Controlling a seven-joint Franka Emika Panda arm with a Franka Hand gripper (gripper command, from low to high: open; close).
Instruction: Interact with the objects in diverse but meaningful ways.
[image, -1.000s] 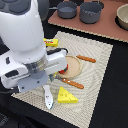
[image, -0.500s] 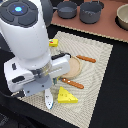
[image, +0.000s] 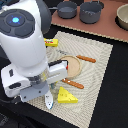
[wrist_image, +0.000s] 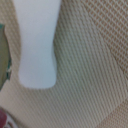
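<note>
Exterior view shows the white Franka arm (image: 27, 47) filling the near corner of the scene, bent low over the woven placemat (image: 97, 62) that lies on the black table (image: 112, 107). Its gripper (image: 41, 88) points down at the mat's near edge, just beside the yellow holed cheese wedge (image: 67, 95), which sits flat on the mat on the exterior view's right of the fingertips and apart from them. Only a single pale object clearly shows below the arm's body, so I cannot tell how wide the jaws stand, and nothing appears to be held. Wrist view gives one blurred white object lying on the weave, with no other object against it. Judging from this, the step in hand is a reach for the white object, and doing it well likely means lowering until it lies between the fingers, then closing across its narrow width. Further off lie a round wooden board (image: 73, 65), two orange sticks (image: 73, 83), and a yellow block with a red label (image: 50, 42); two grey pots (image: 80, 10) stand on the far counter.
</note>
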